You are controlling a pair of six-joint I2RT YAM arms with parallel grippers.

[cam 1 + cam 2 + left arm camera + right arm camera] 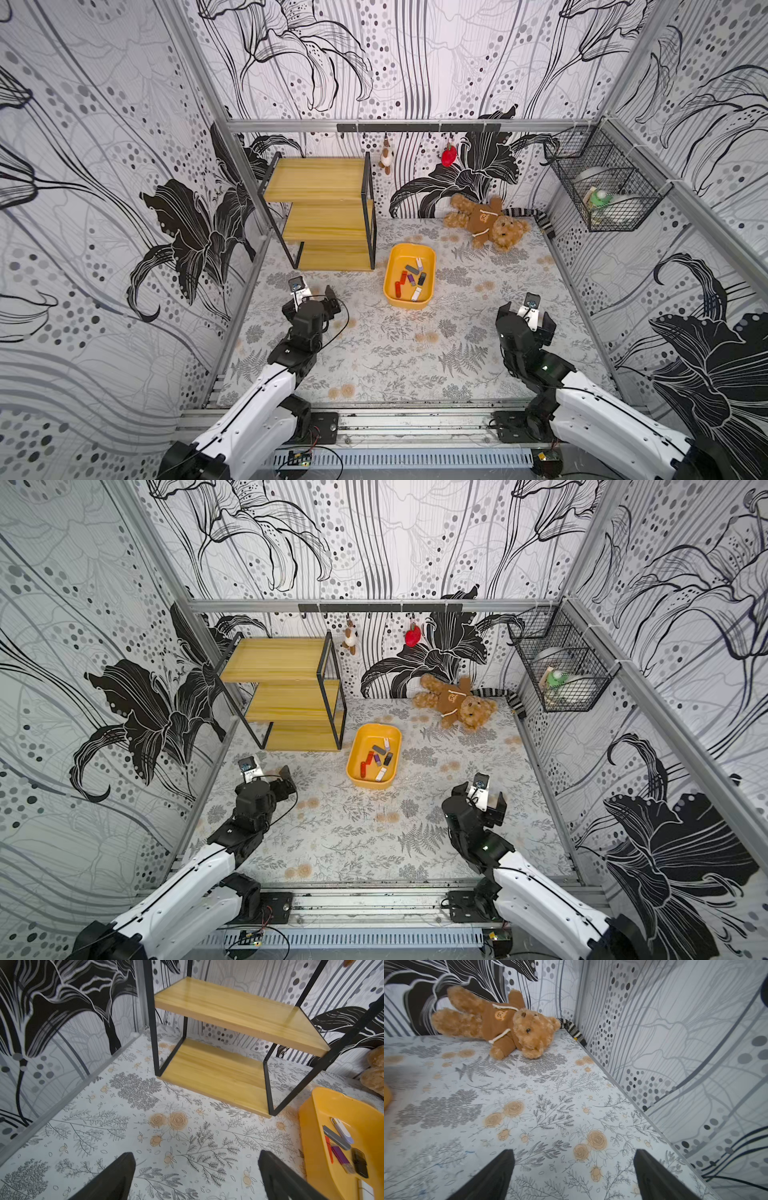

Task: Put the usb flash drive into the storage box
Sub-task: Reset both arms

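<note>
We see the wooden shelf rack (328, 216) at back left, the teddy bear (486, 222) at back right, and the storage box (405, 303) just beside the rack. The left gripper (195, 1154) and right gripper (573, 1152) hang with jaws apart, empty. The usb flash drives (411, 276) lie inside the box.

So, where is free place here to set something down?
The flowered mat is bare in front of the shallow yellow-orange plastic tub and between it and the brown plush teddy bear. Crowded: inside the tub, among small coloured flash drives.
</note>
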